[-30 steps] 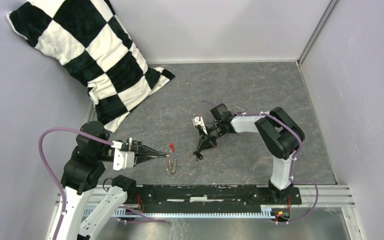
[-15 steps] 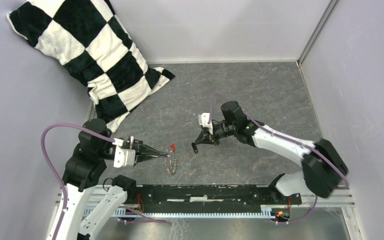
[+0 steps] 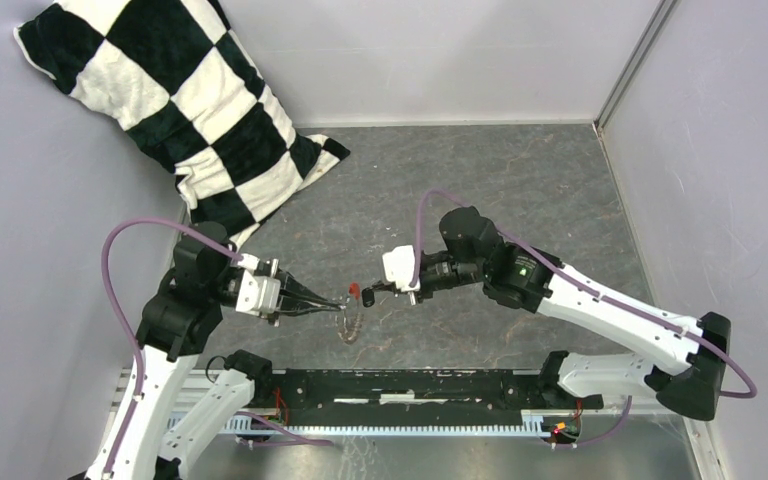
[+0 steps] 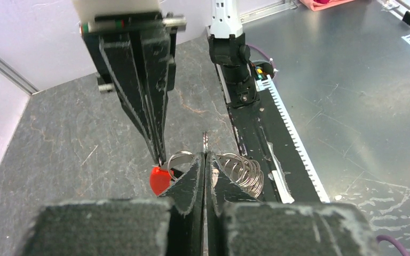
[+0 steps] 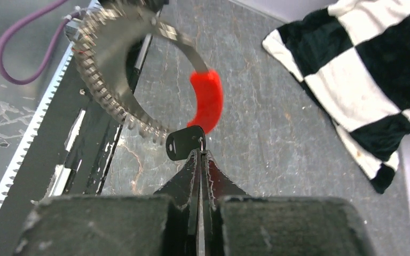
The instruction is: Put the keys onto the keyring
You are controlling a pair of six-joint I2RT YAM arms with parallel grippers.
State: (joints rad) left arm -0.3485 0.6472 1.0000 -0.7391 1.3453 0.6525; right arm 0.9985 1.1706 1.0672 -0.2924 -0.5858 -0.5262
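Just beside keyring [image 4: 243,173], black key [image 5: 184,143] in right end effector [image 5: 199,155].

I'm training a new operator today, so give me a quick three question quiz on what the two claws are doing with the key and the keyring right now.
1. True or false: the left claw is shut on the keyring.
2. What is the right claw pinching? A: a coin. B: the key. C: nothing.
3. In one word, what colour is the tag on the keyring?

Key: 1 true; 2 B; 3 red.
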